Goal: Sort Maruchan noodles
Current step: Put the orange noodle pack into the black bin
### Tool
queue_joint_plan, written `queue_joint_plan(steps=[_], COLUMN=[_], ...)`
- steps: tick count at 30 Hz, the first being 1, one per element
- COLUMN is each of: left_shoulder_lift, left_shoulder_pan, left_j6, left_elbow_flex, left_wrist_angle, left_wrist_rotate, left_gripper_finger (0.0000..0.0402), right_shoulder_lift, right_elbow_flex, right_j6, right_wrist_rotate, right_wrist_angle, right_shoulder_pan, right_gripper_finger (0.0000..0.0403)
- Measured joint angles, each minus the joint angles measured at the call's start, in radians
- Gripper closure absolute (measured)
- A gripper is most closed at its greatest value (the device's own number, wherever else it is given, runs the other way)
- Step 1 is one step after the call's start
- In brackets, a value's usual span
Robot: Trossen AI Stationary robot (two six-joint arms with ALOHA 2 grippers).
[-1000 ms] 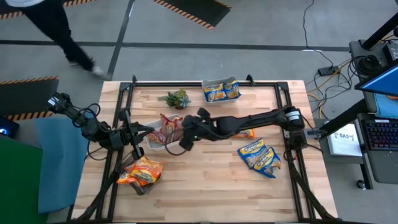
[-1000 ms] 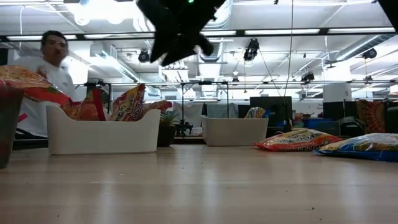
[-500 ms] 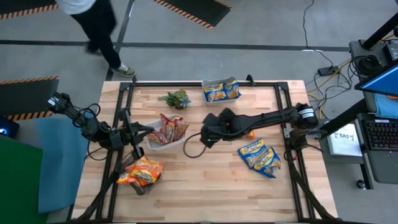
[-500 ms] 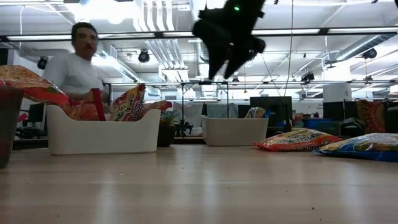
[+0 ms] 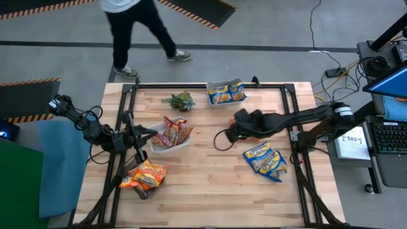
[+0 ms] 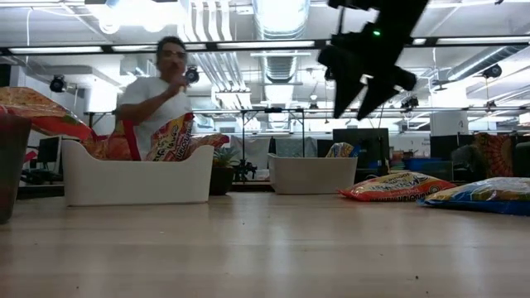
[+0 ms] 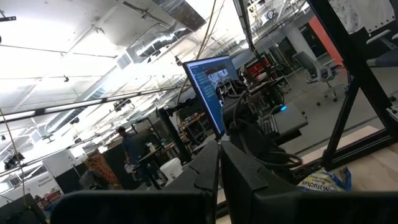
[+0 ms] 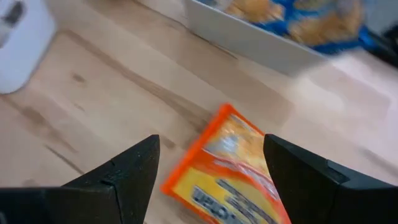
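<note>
My right gripper (image 6: pixel 352 106) hangs open above the table's middle (image 5: pixel 234 132), fingers slanting down. In the right wrist view an orange Maruchan packet (image 8: pixel 231 163) lies flat on the wood ahead of the open fingers, untouched; it also shows in the low view (image 6: pixel 393 188). Two blue-yellow packets (image 5: pixel 267 159) lie flat at the right. Red packets stick up out of a white tub (image 5: pixel 158 147). My left gripper (image 5: pixel 141 135) waits shut at the table's left edge (image 7: pixel 219 163), holding nothing.
A tub (image 5: pixel 226 93) with blue-yellow packets stands at the far edge, beside a small green plant (image 5: pixel 180 100). Orange-red packets (image 5: pixel 144 175) are heaped at the near left. A person (image 5: pixel 137 25) walks past beyond the far edge. Bare wood lies in the near middle.
My right gripper has swung from over the white tub toward the table's right edge, sinking a little and rolling at the wrist, and now hangs over the orange packet. The person behind the table has walked toward the right.
</note>
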Motion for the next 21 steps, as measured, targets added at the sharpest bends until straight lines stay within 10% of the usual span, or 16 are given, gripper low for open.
queue_joint_plan(steps=[21], left_shoulder_lift=[0.0], left_shoulder_pan=[0.002], left_j6=[0.0], left_elbow_flex=[0.0], left_wrist_angle=[0.0], left_wrist_rotate=[0.0], left_gripper_finger=[0.0402], right_shoulder_lift=[-0.451], right_elbow_flex=[-0.525], right_j6=[0.155], right_wrist_rotate=[-0.209], right_wrist_angle=[0.189], right_shoulder_pan=[-0.184], right_gripper_finger=[0.0108])
